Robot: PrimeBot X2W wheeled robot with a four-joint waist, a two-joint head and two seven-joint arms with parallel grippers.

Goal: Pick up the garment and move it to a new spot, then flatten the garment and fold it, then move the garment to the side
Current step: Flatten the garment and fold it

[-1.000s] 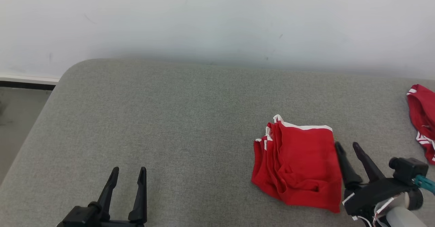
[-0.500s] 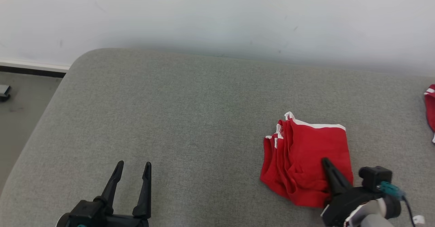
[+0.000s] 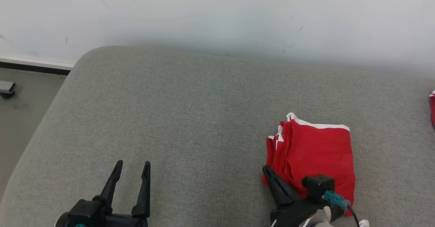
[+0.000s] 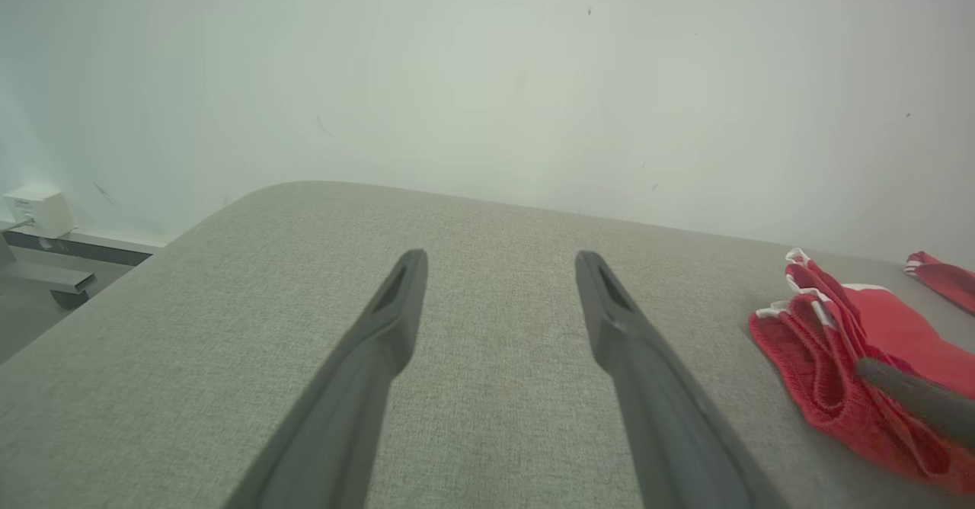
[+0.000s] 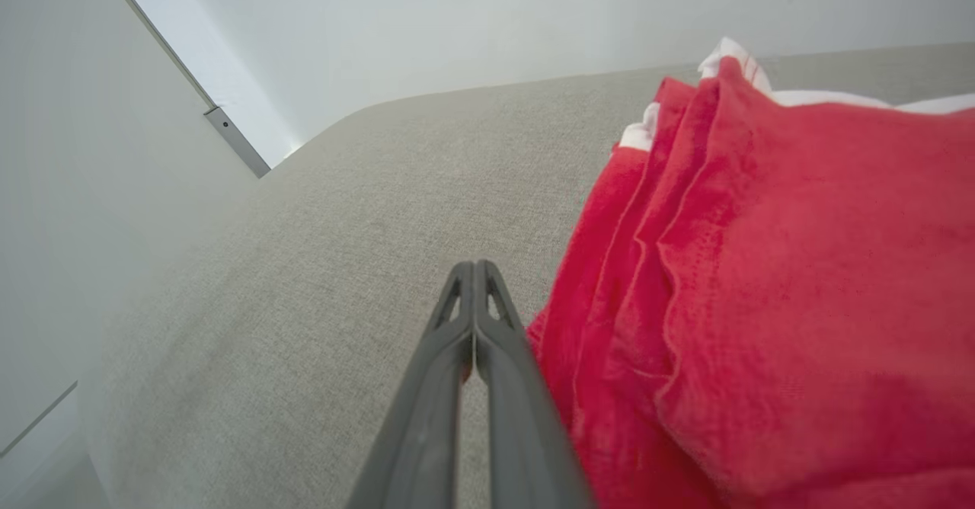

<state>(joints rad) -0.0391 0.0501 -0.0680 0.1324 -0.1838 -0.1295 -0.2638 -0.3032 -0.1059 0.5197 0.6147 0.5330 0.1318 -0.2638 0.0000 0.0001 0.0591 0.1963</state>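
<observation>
The garment (image 3: 316, 150) is a folded red piece with white trim, lying on the grey cushioned surface (image 3: 190, 118) at the right. My right gripper (image 3: 266, 170) is shut, its tip at the garment's near left edge. In the right wrist view the two fingers (image 5: 474, 269) are pressed together with nothing between them, just left of the red cloth (image 5: 800, 265). My left gripper (image 3: 133, 164) stands open over bare cushion at the lower left, well apart from the garment. Its spread fingers (image 4: 500, 259) have the garment (image 4: 876, 334) to their right.
Another red cloth with white trim (image 3: 432, 108) lies at the far right edge, also seen as a red strip (image 4: 941, 276). The cushion's rounded left edge drops to the floor (image 3: 20, 118). A white wall (image 3: 217, 13) runs behind.
My right gripper has shut and swept from the garment's right side across it to its near left edge. The camera has shifted; the garment and the left gripper stay in place.
</observation>
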